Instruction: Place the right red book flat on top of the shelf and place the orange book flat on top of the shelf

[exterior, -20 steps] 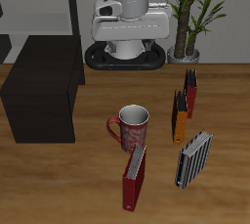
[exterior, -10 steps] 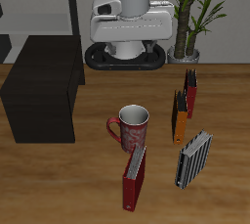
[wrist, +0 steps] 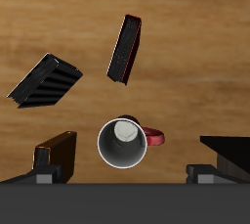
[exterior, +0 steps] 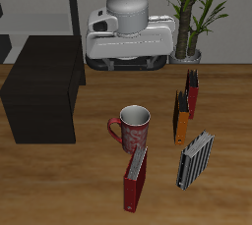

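Note:
The left red book stands on edge near the table's front edge, in front of the mug, its pale page edges up; it also shows in the wrist view. The orange book stands on edge beside the mug, and shows in the wrist view. The black shelf sits on the other side of the mug, its flat top bare; one corner shows in the wrist view. My gripper hangs high at the back of the table, open and empty, fingers wide apart.
A red-and-white mug stands mid-table, right below the gripper in the wrist view. The right red book stands behind the orange one. A striped book stands near the front. A potted plant is at the back.
The arm's hand has moved out from the base toward the table's middle. The books, mug and shelf have not moved.

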